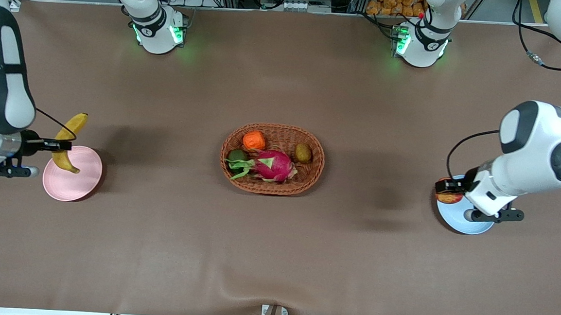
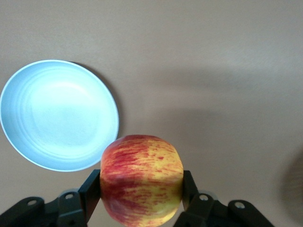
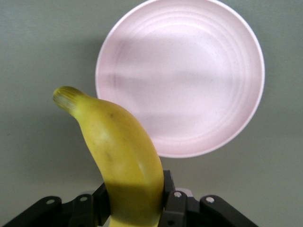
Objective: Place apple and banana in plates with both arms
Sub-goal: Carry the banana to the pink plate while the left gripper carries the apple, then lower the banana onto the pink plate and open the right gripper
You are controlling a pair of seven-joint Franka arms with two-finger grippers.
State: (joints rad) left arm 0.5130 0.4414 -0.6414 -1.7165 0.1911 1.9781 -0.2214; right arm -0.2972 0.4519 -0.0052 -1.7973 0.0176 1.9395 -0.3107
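Note:
My right gripper point(image 1: 62, 145) is shut on the yellow banana point(image 1: 68, 140) and holds it in the air over the edge of the pale pink plate point(image 1: 79, 179). In the right wrist view the banana point(image 3: 120, 156) rises from the jaws with the pink plate point(image 3: 189, 80) below it. My left gripper point(image 1: 448, 186) is shut on the red and yellow apple point(image 1: 448, 198) and holds it over the edge of the light blue plate point(image 1: 456, 222). In the left wrist view the apple point(image 2: 141, 178) sits between the fingers, and the blue plate point(image 2: 57, 113) lies on the table to one side.
An oval wicker basket point(image 1: 308, 178) stands in the middle of the table with an orange fruit point(image 1: 254, 140), a kiwi point(image 1: 303, 152), a pink dragon fruit point(image 1: 272, 165) and a green fruit point(image 1: 237, 155). The brown table cloth point(image 1: 274, 254) spreads between basket and plates.

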